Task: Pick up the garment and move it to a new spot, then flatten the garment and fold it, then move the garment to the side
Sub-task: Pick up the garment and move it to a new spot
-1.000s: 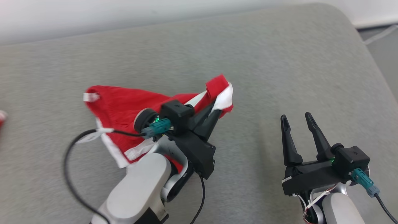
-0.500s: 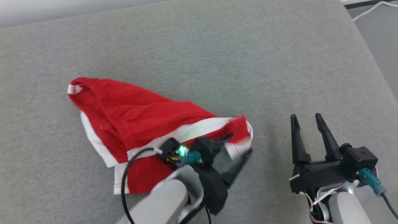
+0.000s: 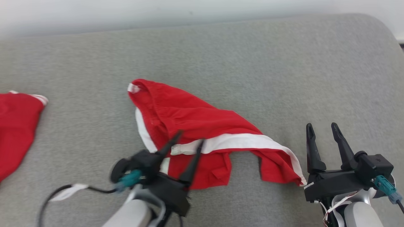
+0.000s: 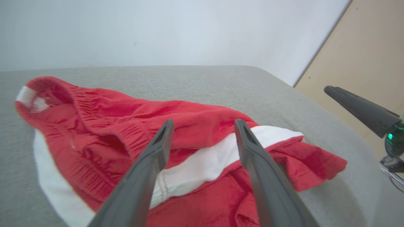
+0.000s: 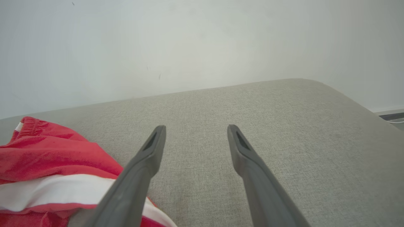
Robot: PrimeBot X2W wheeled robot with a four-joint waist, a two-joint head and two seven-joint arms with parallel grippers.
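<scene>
The garment (image 3: 195,123) is a pair of red shorts with white side stripes, lying crumpled on the grey cushioned surface (image 3: 252,63). My left gripper (image 3: 191,137) hovers over the garment's near edge, open, with nothing between its fingers. In the left wrist view the garment (image 4: 126,126) spreads beneath and beyond the gripper (image 4: 203,123). My right gripper (image 3: 322,127) stands open just right of the garment's right tip, apart from it. In the right wrist view the garment (image 5: 47,157) lies at lower left of the open gripper (image 5: 195,129).
A second red garment (image 3: 15,126) lies at the left edge of the surface. The surface's rounded right corner (image 3: 378,34) drops off to floor. A pale wall runs behind. The left arm's black cable (image 3: 63,192) loops near the front edge.
My left gripper opened and let go of the garment, which dropped flat onto the surface. The left arm moved to the left. The head camera swung, shifting the whole scene.
</scene>
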